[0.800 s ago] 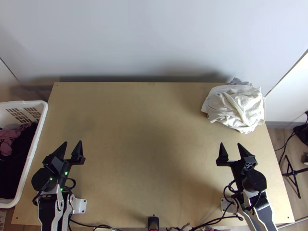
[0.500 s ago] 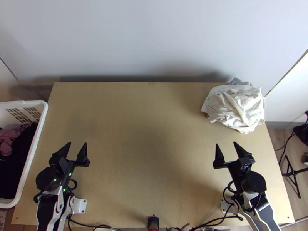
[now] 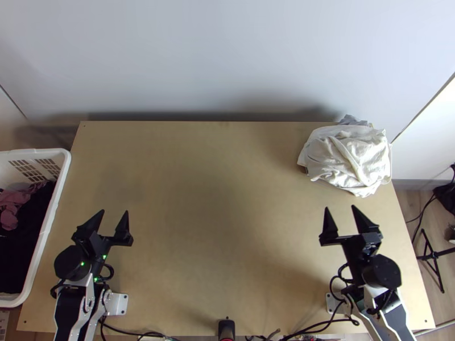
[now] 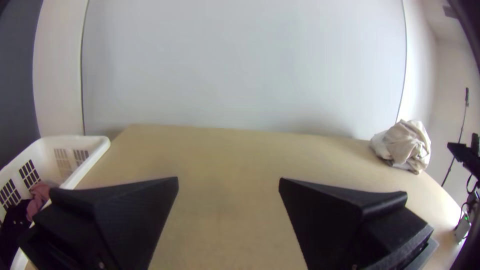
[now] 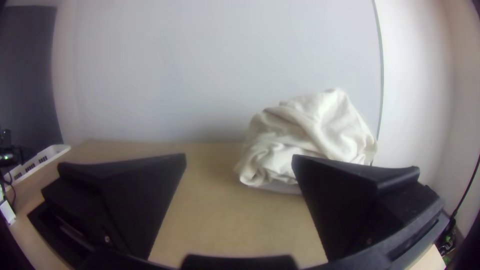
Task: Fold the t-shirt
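Bunched white cloth (image 3: 350,156) lies in a heap at the table's far right corner, with a bit of grey cloth behind it. My left gripper (image 3: 113,211) stands open near the table's left side, far from the heap. On the right, my right gripper (image 3: 339,208) is also open, a short way nearer than the heap. In the left wrist view, the left gripper (image 4: 228,181) has nothing between its fingers, and the heap (image 4: 407,145) is far off. In the right wrist view, the right gripper (image 5: 239,157) is apart from the cloth (image 5: 310,132).
A white laundry basket (image 3: 57,193) with pink and dark clothes stands against the table's left side. Bare wood of the table (image 3: 222,193) stretches between the arms. A wall rises behind the far edge. Cables lie along the near edge.
My left gripper has shifted slightly to the right. My right gripper went a little left, then back right and slightly toward the far edge. The cloth heap has stayed as it was.
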Robot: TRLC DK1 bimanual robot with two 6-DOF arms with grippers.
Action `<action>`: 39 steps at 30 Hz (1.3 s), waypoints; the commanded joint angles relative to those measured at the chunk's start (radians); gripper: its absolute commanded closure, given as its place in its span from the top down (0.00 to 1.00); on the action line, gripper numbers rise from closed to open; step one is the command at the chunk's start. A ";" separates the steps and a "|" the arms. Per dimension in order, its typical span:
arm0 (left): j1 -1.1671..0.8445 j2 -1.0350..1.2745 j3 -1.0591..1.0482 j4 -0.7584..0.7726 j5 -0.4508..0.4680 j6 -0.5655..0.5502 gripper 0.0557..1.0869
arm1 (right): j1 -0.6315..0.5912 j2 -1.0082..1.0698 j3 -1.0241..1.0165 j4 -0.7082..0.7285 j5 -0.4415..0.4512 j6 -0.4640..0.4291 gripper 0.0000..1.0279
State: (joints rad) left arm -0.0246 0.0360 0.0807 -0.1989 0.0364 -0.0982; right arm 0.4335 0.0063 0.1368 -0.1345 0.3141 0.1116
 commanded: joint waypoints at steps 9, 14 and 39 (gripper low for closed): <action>-0.026 0.449 0.327 -0.100 0.002 0.002 0.95 | -0.018 0.446 0.449 -0.034 -0.020 -0.004 0.95; 0.000 0.578 0.587 -0.272 0.002 -0.060 0.95 | -0.018 0.681 0.713 -0.148 -0.018 0.002 0.95; 0.063 1.300 1.752 -0.942 -0.153 -0.192 0.95 | -0.076 1.393 1.615 -0.645 -0.030 0.099 0.95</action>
State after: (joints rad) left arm 0.0906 1.2106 1.7145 -1.0805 -0.0154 -0.3111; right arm 0.4305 1.2945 1.6299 -0.7284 0.2817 0.1829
